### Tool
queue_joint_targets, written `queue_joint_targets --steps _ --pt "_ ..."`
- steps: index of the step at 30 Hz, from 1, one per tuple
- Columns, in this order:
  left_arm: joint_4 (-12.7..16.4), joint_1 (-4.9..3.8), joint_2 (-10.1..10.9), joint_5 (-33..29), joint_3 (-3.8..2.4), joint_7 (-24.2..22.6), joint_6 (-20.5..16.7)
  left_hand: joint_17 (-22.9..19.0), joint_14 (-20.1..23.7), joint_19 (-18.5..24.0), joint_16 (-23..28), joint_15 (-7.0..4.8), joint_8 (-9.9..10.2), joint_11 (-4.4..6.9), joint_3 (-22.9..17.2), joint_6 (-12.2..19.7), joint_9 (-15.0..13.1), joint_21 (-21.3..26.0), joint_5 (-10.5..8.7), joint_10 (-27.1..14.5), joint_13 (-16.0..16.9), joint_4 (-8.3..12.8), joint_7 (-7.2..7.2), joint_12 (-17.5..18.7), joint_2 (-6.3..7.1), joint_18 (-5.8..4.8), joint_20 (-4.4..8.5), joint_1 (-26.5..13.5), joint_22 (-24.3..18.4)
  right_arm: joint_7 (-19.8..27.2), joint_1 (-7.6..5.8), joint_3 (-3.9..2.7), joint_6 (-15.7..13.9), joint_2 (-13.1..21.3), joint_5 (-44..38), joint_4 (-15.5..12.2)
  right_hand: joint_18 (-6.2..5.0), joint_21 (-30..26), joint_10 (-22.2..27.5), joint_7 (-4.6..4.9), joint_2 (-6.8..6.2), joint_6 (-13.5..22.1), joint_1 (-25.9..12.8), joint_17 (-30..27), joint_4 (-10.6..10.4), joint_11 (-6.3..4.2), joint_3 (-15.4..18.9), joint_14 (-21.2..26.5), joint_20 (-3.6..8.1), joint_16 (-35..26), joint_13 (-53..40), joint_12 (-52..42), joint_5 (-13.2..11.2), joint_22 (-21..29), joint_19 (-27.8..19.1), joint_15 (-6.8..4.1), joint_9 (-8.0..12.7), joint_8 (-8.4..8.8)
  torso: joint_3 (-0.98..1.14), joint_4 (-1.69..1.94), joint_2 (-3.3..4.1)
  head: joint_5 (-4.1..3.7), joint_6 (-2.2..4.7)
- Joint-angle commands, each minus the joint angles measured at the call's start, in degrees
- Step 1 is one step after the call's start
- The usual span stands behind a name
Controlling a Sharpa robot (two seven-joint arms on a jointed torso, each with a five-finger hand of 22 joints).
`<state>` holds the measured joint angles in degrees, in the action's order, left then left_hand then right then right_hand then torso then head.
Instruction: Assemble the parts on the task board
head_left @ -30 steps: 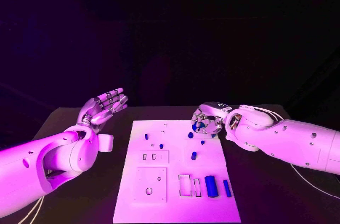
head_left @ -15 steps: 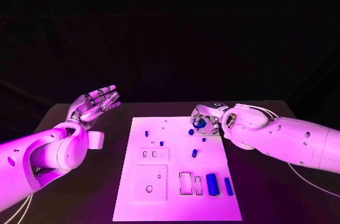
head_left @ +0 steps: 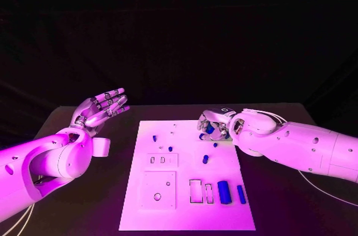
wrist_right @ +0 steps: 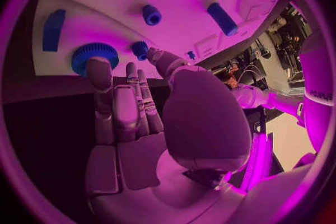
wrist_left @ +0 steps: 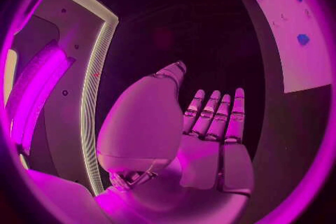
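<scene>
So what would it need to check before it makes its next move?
1. Left hand out of the way: ok. The left hand is raised beside the task board, fingers spread, holding nothing.
2. Right hand free to grasp: ok. The right hand has its fingers curled in with nothing in them.
3. Target within reach: ok. The blue gear lies on the board just past the right hand's fingertips.
4. Fingers touching the gear: cannot tell.
5. Board lying flat on the table: ok.
6. All parts seated: not ok. The blue cylinder lies loose beside the slots.
</scene>
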<state>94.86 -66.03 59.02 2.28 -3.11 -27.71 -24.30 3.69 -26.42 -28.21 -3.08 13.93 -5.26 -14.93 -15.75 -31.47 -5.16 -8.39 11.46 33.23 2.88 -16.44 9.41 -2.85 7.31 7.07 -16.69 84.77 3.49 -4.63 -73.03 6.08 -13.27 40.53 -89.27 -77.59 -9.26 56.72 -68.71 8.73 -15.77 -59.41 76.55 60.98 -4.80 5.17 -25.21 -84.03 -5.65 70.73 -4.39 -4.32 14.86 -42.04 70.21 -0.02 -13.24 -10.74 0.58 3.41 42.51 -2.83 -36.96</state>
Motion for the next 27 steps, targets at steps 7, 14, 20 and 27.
queue_joint_targets --steps 7,14,20,27 --pt "1.1 -0.3 0.3 -0.2 -0.11 -0.8 0.7 0.1 -0.5 -0.6 -0.1 0.01 -0.4 -0.1 -0.4 -0.5 -0.1 -0.4 -0.22 0.8 0.1 0.0 6.96 -0.2 -0.18 -0.63 -0.01 -0.1 0.1 -0.4 0.34 0.13 2.2 -0.4 -0.8 0.6 1.39 2.1 -0.2 0.07 0.48 0.0 1.1 1.7 -0.6 -0.13 -0.7 -2.0 -0.02 2.0 -0.3 -0.7 0.1 -2.6 1.0 0.47 -0.3 0.38 -0.04 0.11 0.57 -0.47 -0.34" --pt "1.3 -0.38 0.4 -0.6 -0.19 -1.3 0.2 0.2 -1.1 -1.1 -0.2 -0.05 -0.6 0.0 -0.9 -1.5 -0.3 -0.6 -0.19 2.3 0.2 0.1 7.15 -0.3 -0.31 -0.57 0.0 0.1 0.1 0.0 0.52 0.18 2.3 -0.5 -0.8 0.8 1.4 2.8 -1.3 -0.39 0.89 -1.2 1.8 1.9 -0.8 -0.54 -1.7 -1.8 0.12 2.8 -0.6 -1.4 0.2 -3.5 0.8 0.19 -1.0 -0.47 -0.01 0.2 0.74 -0.4 -0.34" --pt "1.3 -0.44 0.3 -1.0 -0.29 -1.6 0.0 0.2 -1.2 -1.3 -0.2 -0.07 -0.7 0.02 -1.0 -1.7 -0.3 -0.7 -0.18 2.6 0.2 0.2 7.13 -0.4 -0.36 -0.55 0.0 0.2 0.2 0.0 0.61 0.19 1.3 -0.5 -1.3 0.6 1.57 4.1 -2.5 -1.0 1.87 -2.3 3.2 2.6 -0.3 -1.19 -3.5 -1.7 0.56 3.8 -1.1 -2.4 -1.5 -5.4 1.0 -0.35 -2.0 -1.73 0.01 0.18 0.8 -0.28 -0.36" --pt "1.2 -0.47 0.5 -1.1 -0.33 -1.6 0.0 0.2 -1.3 -1.3 -0.2 -0.11 -0.8 0.06 -1.3 -2.2 -0.4 -0.7 -0.18 3.1 0.2 0.2 7.1 -0.4 -0.43 -0.52 0.0 0.4 0.1 0.5 0.72 0.18 -3.1 -0.2 -1.5 -0.2 1.89 6.6 -4.1 -1.52 3.53 -3.6 5.0 3.4 1.6 -1.93 -6.4 -1.7 1.05 5.0 -2.0 -3.8 -3.5 -8.6 1.3 -1.07 -3.5 -3.67 0.02 0.2 0.89 -0.2 -0.32"
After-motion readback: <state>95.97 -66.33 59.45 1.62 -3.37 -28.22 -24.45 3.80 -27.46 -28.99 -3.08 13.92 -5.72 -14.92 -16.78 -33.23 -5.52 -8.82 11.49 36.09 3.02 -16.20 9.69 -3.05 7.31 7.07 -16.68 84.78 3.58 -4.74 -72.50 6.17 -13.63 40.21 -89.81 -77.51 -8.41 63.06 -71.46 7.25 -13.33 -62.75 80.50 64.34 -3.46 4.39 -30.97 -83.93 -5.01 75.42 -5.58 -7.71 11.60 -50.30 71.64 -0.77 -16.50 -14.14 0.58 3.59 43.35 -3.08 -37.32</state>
